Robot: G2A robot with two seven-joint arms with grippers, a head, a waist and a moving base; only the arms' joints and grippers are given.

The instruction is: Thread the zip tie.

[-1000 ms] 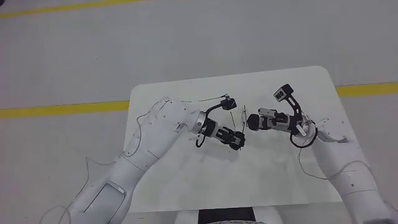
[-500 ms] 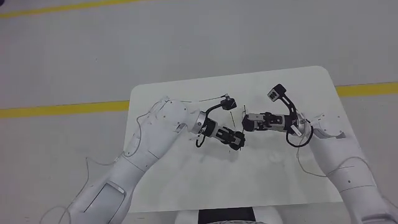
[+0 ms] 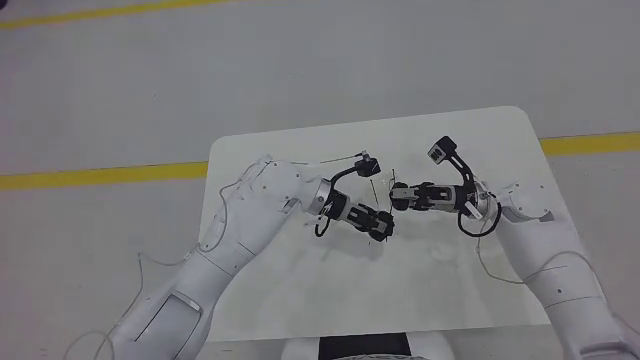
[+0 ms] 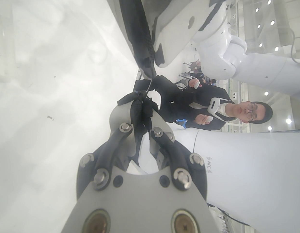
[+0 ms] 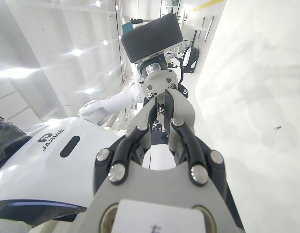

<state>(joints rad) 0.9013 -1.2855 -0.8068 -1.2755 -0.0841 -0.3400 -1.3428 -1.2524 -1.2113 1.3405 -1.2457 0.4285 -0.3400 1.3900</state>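
Black, thin plastic zip tie (image 3: 375, 192) held over the middle of the white worktop (image 3: 300, 290), pinched in the closed left tool (image 4: 142, 105), a strand rising toward the right tool (image 5: 167, 95) just beside it, whose fingers are pressed together, any grip on the tie not discernible.

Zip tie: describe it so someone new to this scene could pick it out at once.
Start at the centre of the white table. Between the left tool and the right tool stands the zip tie, a hair-thin dark strand, far slimmer than the bulky black tools.
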